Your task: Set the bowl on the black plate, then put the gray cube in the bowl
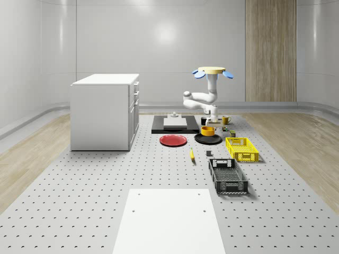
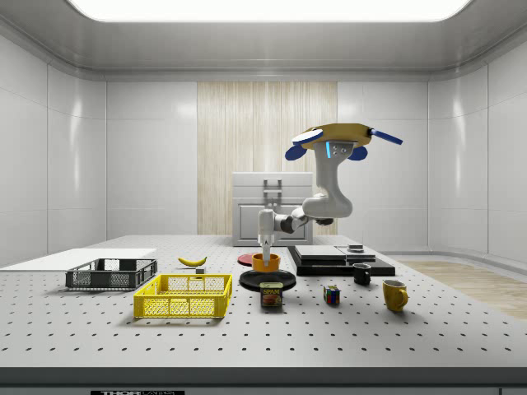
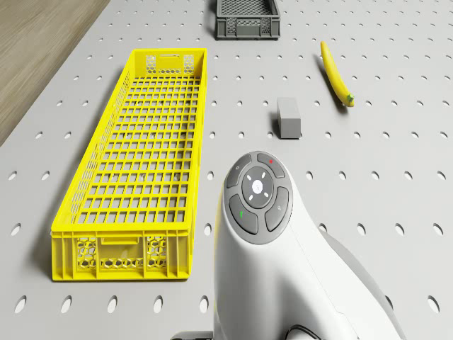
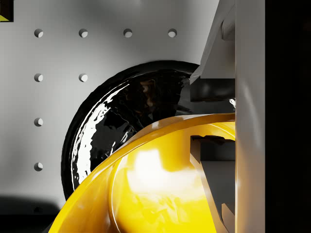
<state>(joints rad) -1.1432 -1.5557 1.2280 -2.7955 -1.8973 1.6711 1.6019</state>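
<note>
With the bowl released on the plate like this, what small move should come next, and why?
Probably raise the open claw clear of the bowl. The claw is open around the orange bowl's rim, right over the black plate, while the drone hovers above. The gray cube lies untouched beside the yellow basket.

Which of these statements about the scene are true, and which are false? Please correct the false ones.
1. The gripper is at the orange bowl, which is over the black plate. True.
2. The gray cube is already inside the bowl. False: it lies on the table, between the yellow crate and the banana.
3. The drone rests on the table. False: it hovers above it.
4. A red plate lies beside the black plate. True.
</note>
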